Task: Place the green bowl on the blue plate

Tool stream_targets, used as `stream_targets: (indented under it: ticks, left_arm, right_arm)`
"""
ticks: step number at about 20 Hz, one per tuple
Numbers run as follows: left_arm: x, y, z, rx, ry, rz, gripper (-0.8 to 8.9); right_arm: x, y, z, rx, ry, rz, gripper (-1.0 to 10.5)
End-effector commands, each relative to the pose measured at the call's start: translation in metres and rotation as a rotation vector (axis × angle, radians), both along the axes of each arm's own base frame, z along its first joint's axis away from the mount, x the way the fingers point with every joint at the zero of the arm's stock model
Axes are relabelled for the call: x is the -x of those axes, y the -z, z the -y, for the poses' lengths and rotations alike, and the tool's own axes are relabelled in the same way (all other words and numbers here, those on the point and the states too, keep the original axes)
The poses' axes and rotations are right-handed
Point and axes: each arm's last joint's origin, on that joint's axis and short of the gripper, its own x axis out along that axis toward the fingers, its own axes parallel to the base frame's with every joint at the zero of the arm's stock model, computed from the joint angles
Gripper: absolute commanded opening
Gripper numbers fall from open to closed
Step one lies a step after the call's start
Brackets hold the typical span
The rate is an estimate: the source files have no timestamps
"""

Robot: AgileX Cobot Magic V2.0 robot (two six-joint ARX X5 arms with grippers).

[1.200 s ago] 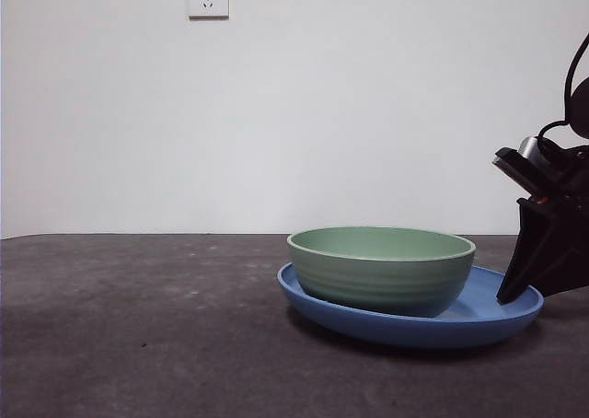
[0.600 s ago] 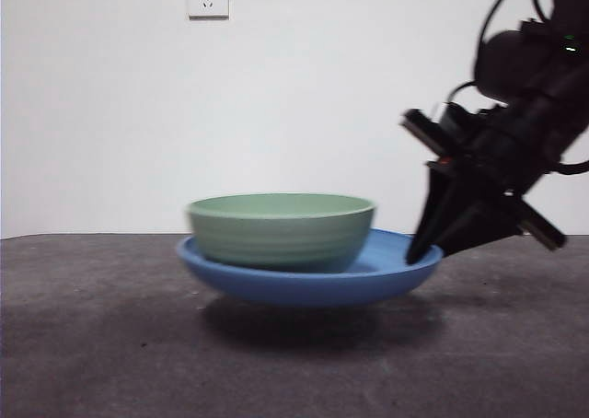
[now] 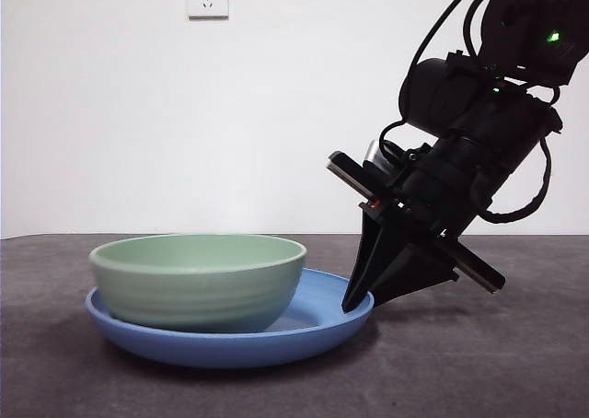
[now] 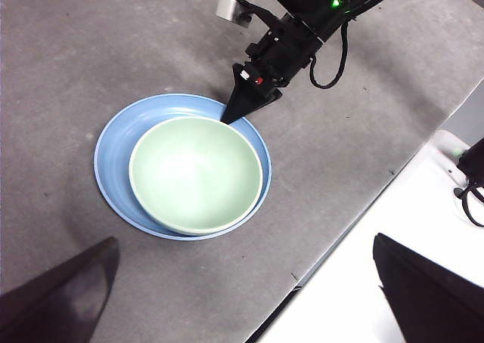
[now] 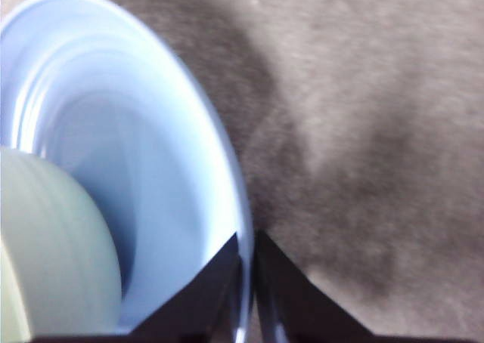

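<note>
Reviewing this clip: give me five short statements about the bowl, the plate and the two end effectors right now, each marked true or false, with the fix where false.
1. The green bowl sits inside the blue plate. True.
2. The bowl is upside down. False: it stands upright, its opening facing up.
3. The right end effector is closed on the plate's rim. True: in the right wrist view its jaws pinch the rim edge.
4. The left end effector grips the bowl. False: it is high above the table, jaws wide apart, touching nothing.
5. The bowl is centred on the plate. False: in the left wrist view it sits off centre, leaving a wider band of blue showing on one side.
</note>
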Motion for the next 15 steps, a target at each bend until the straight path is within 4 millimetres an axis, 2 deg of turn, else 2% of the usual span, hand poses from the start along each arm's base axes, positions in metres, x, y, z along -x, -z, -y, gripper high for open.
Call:
stream_targets:
  ticks: [1, 3, 7, 9, 12, 15]
  left_arm:
    - [0.0, -0.003, 0.0, 0.006, 0.005, 0.01, 5.62]
    - [0.0, -0.003, 0.0, 0.006, 0.005, 0.011, 5.62]
    - [0.0, -0.003, 0.0, 0.006, 0.005, 0.011, 5.62]
    - [0.0, -0.003, 0.0, 0.006, 0.006, 0.011, 5.62]
    - [0.0, -0.003, 0.001, 0.007, 0.012, 0.011, 5.62]
    - [0.001, -0.003, 0.002, 0.006, 0.035, 0.011, 5.62]
  right_arm:
    - [-0.004, 0.0, -0.005, -0.011, 0.001, 0.002, 1.2]
    - [-0.004, -0.001, -0.005, -0.011, 0.001, 0.007, 2.4]
    - [-0.007, -0.012, 0.003, 0.013, 0.042, 0.049, 2.5]
    - [-0.009, -0.024, 0.013, 0.023, 0.075, 0.069, 2.6]
    - [-0.002, -0.053, 0.029, 0.019, 0.103, 0.113, 3.9]
    - [0.024, -0.092, 0.044, 0.034, 0.084, 0.18, 5.4]
